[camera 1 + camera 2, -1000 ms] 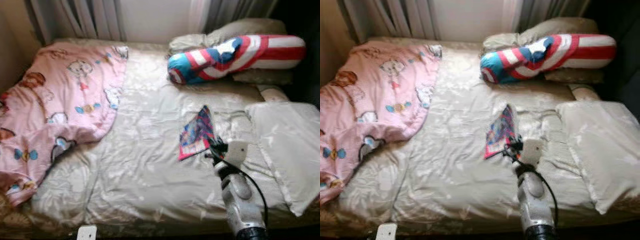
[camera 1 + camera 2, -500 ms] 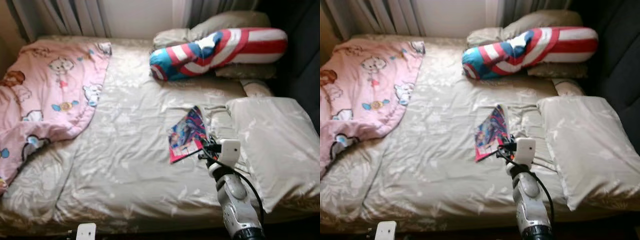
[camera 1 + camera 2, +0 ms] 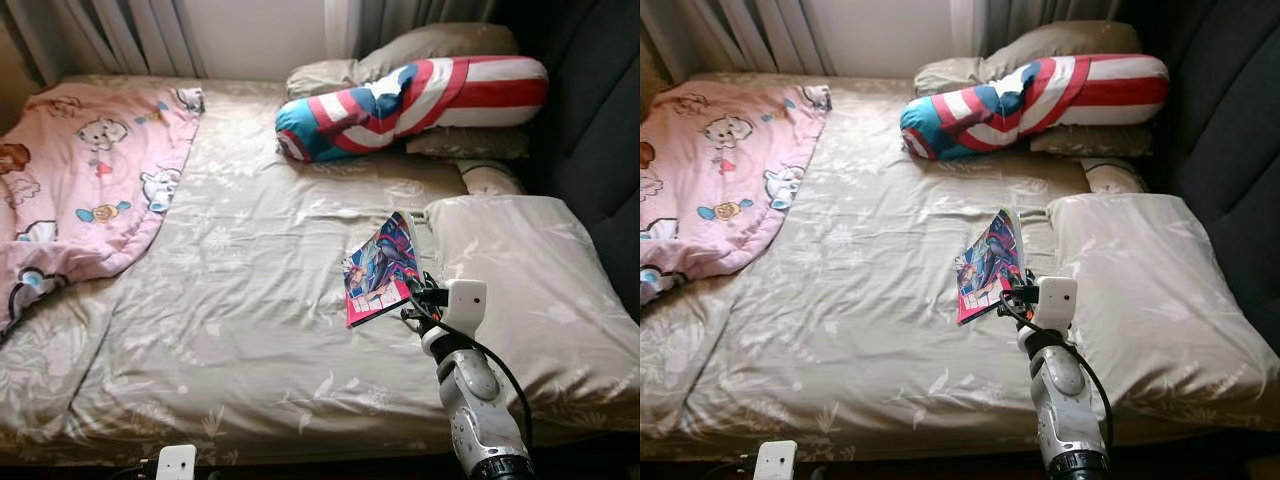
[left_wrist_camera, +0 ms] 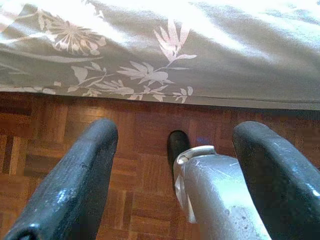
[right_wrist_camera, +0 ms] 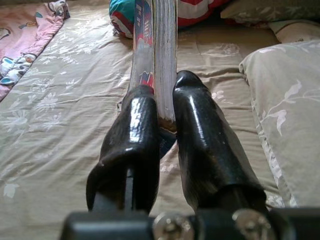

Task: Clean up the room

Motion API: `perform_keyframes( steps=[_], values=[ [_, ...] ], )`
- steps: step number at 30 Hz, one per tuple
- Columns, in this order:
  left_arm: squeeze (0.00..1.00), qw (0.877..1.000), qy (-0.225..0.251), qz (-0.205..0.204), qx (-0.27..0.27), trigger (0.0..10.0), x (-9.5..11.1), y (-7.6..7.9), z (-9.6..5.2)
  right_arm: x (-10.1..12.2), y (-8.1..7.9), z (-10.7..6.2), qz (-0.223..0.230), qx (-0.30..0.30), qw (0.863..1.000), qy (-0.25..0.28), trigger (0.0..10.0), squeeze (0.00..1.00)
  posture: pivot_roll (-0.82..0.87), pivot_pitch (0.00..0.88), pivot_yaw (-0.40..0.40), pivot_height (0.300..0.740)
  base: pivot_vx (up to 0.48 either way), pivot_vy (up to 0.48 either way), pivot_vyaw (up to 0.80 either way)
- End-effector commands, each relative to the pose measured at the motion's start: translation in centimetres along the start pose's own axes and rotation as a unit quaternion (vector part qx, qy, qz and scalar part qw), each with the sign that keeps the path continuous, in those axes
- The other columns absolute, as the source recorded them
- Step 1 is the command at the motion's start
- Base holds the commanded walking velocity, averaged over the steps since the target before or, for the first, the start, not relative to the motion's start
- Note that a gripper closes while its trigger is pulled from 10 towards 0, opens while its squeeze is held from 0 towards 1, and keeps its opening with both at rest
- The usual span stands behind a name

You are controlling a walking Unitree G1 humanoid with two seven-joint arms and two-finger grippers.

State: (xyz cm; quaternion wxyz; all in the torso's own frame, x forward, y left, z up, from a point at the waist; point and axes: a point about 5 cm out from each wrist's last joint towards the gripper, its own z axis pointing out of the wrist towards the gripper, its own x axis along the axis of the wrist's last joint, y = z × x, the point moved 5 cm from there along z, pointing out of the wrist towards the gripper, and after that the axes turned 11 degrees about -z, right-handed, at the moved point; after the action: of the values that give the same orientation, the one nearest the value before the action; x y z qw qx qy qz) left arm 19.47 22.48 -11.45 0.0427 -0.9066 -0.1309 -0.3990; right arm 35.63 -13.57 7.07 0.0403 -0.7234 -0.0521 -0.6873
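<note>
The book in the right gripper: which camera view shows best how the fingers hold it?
The right wrist view: the book stands edge-on, pinched at its lower edge between the right gripper fingers. The eye views show its colourful cover above the bed, but the grip is small there. The left wrist view shows floor.

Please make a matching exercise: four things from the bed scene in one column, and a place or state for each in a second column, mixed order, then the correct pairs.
Things:
1. comic book
2. pink blanket
3. striped bolster
4. left claw

Places or states:
A. open, above the wooden floor beside the bed edge
B. at the head of the bed, against the pillows
C. pinched on its edge by the right claw
D. spread over the robot's left part of the bed

Pairs: 1-C, 2-D, 3-B, 4-A
</note>
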Motion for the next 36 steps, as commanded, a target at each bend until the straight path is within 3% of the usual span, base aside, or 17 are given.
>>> perform_keyframes(
  steps=[1, 36],
  values=[
    [0.00, 1.000, -0.008, -0.004, 0.005, 10.0, -0.62, -0.38, -0.25, 1.07, -0.01, 0.25, -0.001, 0.001, 1.000, 0.019, 10.0, 0.00, -0.02, 0.136, -0.063, 0.740, 0.000, 0.000, 0.00],
    [0.00, 1.000, -0.009, 0.001, -0.010, 10.0, -0.59, 0.27, -0.19, 0.67, 0.66, 0.34, -0.001, -0.019, 1.000, 0.009, 10.0, 0.00, -0.03, 0.117, -0.058, 0.740, 0.000, -0.033, 0.00]
  ],
)
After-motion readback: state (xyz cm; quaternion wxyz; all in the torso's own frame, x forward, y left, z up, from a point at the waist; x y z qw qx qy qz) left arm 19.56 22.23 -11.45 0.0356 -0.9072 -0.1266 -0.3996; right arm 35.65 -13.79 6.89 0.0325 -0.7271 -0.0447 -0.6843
